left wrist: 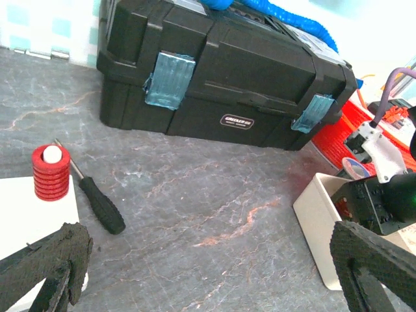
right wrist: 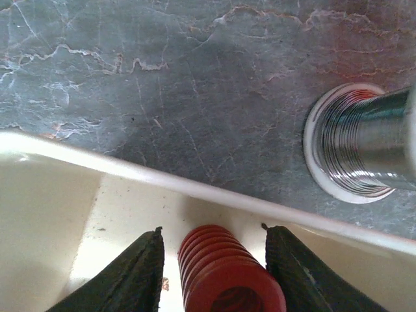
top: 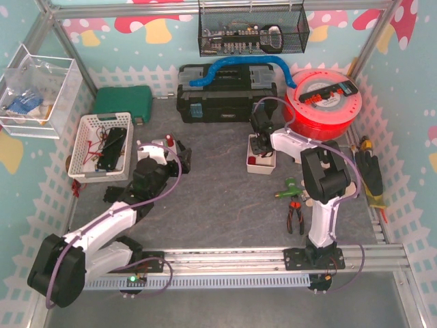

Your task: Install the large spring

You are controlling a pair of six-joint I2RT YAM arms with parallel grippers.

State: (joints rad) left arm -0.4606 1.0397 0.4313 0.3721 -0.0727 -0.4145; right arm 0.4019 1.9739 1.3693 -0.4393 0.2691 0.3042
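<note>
- Surface: grey marbled tabletop (top: 218, 198), enclosed by a mushroom-print backdrop (top: 143, 24).
- The large spring (right wrist: 214, 266) lies in the white tray (right wrist: 45, 195), between the right gripper (right wrist: 212, 229) fingers; whether they clamp it cannot be told.
- The left gripper (left wrist: 211, 250): spread wide, empty.

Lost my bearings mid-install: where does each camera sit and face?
Top external: above and behind the bases, looking down on the grey table; left arm and right arm show.
Left wrist: low, facing the black plastic toolbox; left tool fingers at the bottom corners.
Right wrist: looking down into the white plastic bin; right tool straddles the ribbed red coil spring.
Top and left wrist share the toolbox and bin.
</note>
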